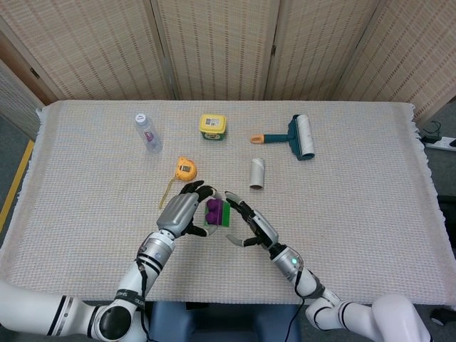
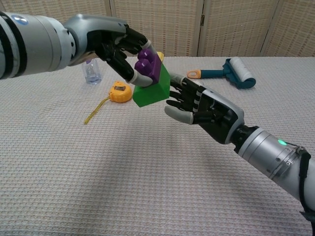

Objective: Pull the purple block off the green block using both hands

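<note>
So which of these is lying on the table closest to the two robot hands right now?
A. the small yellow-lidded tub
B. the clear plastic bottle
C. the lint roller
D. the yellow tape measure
D: the yellow tape measure lies just beyond the left hand and the right hand, which meet at the green block, while the other three things sit further back.

Blocks: purple block (image 2: 149, 64) sat on green block (image 2: 152, 90), both above the table (image 1: 356, 192), between left hand (image 1: 182, 211) and right hand (image 1: 249, 222).
Right hand: just beside the blocks, possibly touching.
Behind: tape measure (image 1: 185, 169), bottle (image 1: 147, 132), tub (image 1: 212, 126), roll (image 1: 256, 173).
Far right: lint roller (image 1: 296, 135).
</note>
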You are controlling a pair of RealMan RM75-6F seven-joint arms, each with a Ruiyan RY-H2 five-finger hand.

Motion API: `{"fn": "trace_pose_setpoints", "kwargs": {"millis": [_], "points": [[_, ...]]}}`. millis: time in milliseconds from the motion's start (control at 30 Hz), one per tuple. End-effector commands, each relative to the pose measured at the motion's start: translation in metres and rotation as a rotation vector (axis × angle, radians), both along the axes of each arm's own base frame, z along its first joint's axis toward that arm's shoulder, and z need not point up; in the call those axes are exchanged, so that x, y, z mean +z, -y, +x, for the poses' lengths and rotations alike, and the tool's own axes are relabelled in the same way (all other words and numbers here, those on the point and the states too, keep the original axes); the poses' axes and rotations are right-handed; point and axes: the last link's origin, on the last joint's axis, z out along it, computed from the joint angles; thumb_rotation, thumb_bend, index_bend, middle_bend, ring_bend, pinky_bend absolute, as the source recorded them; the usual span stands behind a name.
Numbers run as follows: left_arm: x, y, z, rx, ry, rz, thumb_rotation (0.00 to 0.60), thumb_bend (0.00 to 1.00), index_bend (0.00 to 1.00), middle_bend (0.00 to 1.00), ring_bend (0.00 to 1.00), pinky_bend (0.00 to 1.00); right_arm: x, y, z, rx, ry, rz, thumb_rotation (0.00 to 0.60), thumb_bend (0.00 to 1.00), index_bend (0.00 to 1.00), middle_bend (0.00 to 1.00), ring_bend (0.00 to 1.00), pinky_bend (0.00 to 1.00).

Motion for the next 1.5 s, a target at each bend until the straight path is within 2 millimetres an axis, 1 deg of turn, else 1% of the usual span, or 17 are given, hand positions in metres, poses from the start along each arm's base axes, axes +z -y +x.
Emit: {"fn": "trace_pose_setpoints", "kwargs": {"millis": [33, 233, 300, 400, 467, 700, 767, 1133, 1367, 1433, 1467, 1500], "points": [[-0.002, 0.000, 0.001, -0.003, -0.008, 0.001, 0.600, 0.65, 0.75, 0.24, 0.04, 0.00, -0.002, -0.001, 0.002, 0.002, 0.016, 0.008, 0.600, 0.37, 0.00, 0.00, 0.00, 0.00], [-0.003, 0.001, 0.000, -0.001, 0.000, -0.005, 0.600, 0.65, 0.75, 0.24, 0.05, 0.00, 0.001, 0.000, 0.001, 0.004, 0.031, 0.005, 0.600, 0.37, 0.08, 0.00, 0.00, 0.00], [-0.004, 0.001, -0.001, -0.002, 0.000, -0.009, 0.600, 0.65, 0.75, 0.24, 0.05, 0.00, 0.001, 0.000, 0.001, 0.003, 0.032, 0.006, 0.600, 0.37, 0.12, 0.00, 0.00, 0.00], [-0.004, 0.001, -0.002, -0.006, -0.003, -0.012, 0.600, 0.65, 0.75, 0.24, 0.05, 0.00, 0.000, 0.000, 0.001, -0.002, 0.033, 0.003, 0.600, 0.37, 0.25, 0.00, 0.00, 0.00], [-0.003, 0.001, -0.003, -0.005, -0.001, -0.011, 0.600, 0.65, 0.75, 0.24, 0.05, 0.00, 0.000, 0.000, 0.001, -0.007, 0.034, 0.001, 0.600, 0.37, 0.31, 0.00, 0.00, 0.00], [-0.001, 0.003, -0.003, -0.006, 0.010, -0.010, 0.600, 0.65, 0.75, 0.24, 0.05, 0.00, -0.003, -0.001, 0.003, -0.033, 0.036, -0.012, 0.600, 0.37, 0.40, 0.01, 0.03, 0.00], [-0.002, 0.004, -0.002, -0.009, 0.013, -0.011, 0.600, 0.65, 0.75, 0.24, 0.05, 0.00, -0.005, -0.002, 0.004, -0.043, 0.042, -0.015, 0.600, 0.37, 0.41, 0.02, 0.05, 0.00], [-0.005, 0.006, 0.000, -0.015, 0.015, -0.010, 0.600, 0.65, 0.76, 0.24, 0.05, 0.00, -0.012, -0.007, 0.002, -0.096, 0.053, -0.048, 0.600, 0.37, 0.54, 0.11, 0.13, 0.01], [-0.006, 0.005, -0.001, -0.016, 0.008, -0.007, 0.600, 0.65, 0.76, 0.24, 0.05, 0.00, -0.014, -0.007, 0.000, -0.124, 0.062, -0.068, 0.600, 0.37, 0.69, 0.18, 0.18, 0.05], [-0.006, 0.005, -0.001, -0.016, 0.008, -0.007, 0.600, 0.65, 0.76, 0.24, 0.05, 0.00, -0.013, -0.006, 0.001, -0.126, 0.062, -0.073, 0.600, 0.37, 0.72, 0.20, 0.19, 0.05], [-0.006, 0.004, -0.001, -0.016, 0.009, -0.007, 0.600, 0.65, 0.76, 0.24, 0.05, 0.00, -0.011, -0.001, 0.005, -0.125, 0.067, -0.078, 0.600, 0.37, 0.73, 0.21, 0.19, 0.06], [-0.006, 0.004, 0.000, -0.017, 0.010, -0.008, 0.600, 0.65, 0.76, 0.24, 0.05, 0.00, -0.010, 0.000, 0.006, -0.126, 0.066, -0.077, 0.600, 0.37, 0.75, 0.22, 0.20, 0.06]]}}
